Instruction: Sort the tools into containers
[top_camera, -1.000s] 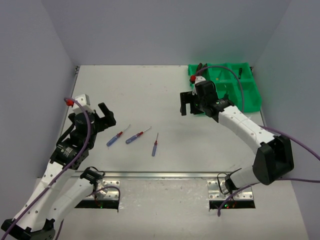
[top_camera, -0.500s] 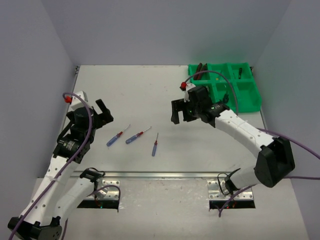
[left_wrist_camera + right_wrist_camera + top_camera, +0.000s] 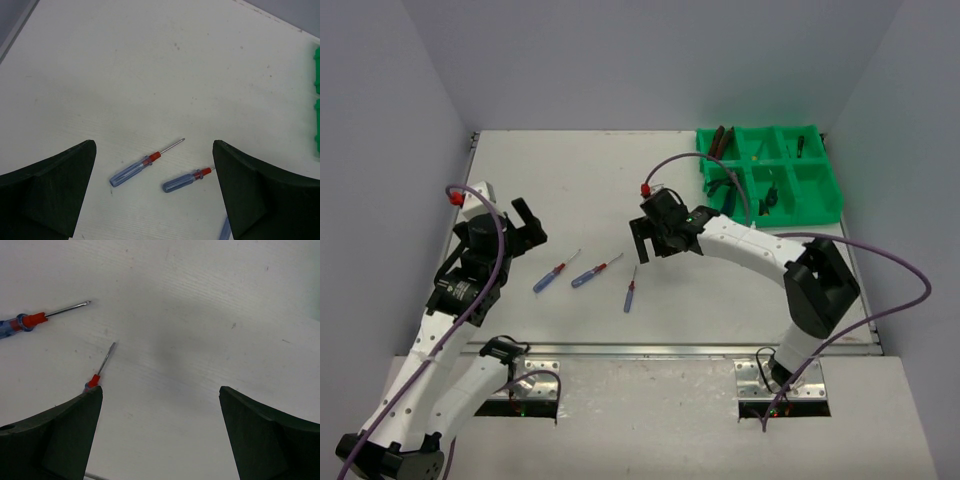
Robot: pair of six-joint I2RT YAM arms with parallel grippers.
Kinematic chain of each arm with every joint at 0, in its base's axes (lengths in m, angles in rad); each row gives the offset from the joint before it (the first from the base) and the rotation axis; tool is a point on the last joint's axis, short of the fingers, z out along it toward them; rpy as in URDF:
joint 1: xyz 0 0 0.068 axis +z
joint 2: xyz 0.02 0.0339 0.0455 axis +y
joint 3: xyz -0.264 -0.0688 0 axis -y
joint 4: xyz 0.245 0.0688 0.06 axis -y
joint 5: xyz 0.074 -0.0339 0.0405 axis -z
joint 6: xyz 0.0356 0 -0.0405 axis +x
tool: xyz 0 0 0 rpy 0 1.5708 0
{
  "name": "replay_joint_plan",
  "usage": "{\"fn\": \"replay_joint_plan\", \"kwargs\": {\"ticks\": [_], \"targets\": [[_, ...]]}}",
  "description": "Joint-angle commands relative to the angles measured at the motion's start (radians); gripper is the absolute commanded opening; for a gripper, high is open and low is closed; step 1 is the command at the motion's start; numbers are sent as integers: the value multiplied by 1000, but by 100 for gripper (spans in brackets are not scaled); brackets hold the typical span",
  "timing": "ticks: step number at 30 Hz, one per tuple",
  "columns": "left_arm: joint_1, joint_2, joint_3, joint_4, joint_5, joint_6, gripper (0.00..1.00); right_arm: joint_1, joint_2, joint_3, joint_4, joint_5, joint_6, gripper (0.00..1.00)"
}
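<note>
Three blue-handled screwdrivers with red collars lie on the white table: one at the left (image 3: 552, 277) (image 3: 137, 169), one in the middle (image 3: 592, 272) (image 3: 187, 181) (image 3: 30, 320), one at the right (image 3: 630, 290) (image 3: 100, 367). My left gripper (image 3: 525, 226) (image 3: 153, 144) hovers open, left of and above them, holding nothing. The right gripper (image 3: 655, 244) (image 3: 160, 389) is open and empty just beyond the right screwdriver, whose handle is hidden behind its left finger (image 3: 60, 440). The green tray (image 3: 820, 205) at the far right holds several tools, among them pliers (image 3: 720, 138).
Grey walls close off the table on three sides. A metal rail (image 3: 660, 350) runs along the near edge, in front of the arm bases. The tray's green edge (image 3: 317, 75) shows at the right of the left wrist view.
The right arm has swung left and nearer, away from the tray, and now hangs by the right screwdriver. The left arm drew back slightly, then stayed still. Both grippers stayed open.
</note>
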Motion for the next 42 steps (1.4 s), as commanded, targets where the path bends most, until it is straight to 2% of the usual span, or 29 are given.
{"fn": "replay_joint_plan", "kwargs": {"ticks": [1,5,9,11,14,17,21,26,28,29,31,33,35,39,42], "targets": [[15,-12,9,38,7,10,100,33,69,33,26,50,167,95],[13,-8,8,44,17,12,100,126,87,-30,183,108,274,89],[13,-4,6,42,24,13,100,192,155,21,150,171,321,84],[13,-8,5,41,32,13,100,226,193,43,128,208,349,78],[10,-19,3,40,33,13,100,266,200,1,154,231,383,76],[7,-22,5,40,35,13,100,303,210,-19,138,281,419,70],[-8,-26,3,40,37,13,100,316,213,-56,160,268,451,61],[-15,-35,3,39,37,13,100,315,255,-56,169,234,475,51],[-17,-40,2,39,37,13,100,315,272,-51,164,224,478,38],[-17,-42,2,39,37,13,100,314,273,-50,162,223,481,35],[-17,-45,2,39,35,13,100,316,263,-53,163,229,481,19],[-17,-45,2,37,35,13,100,313,248,-57,164,244,475,13],[-17,-47,2,38,35,13,100,303,216,-65,164,255,456,0],[-17,-50,2,38,35,13,100,201,108,-66,172,253,306,0],[-17,-50,0,40,39,13,100,48,23,-59,166,191,120,0]]}}
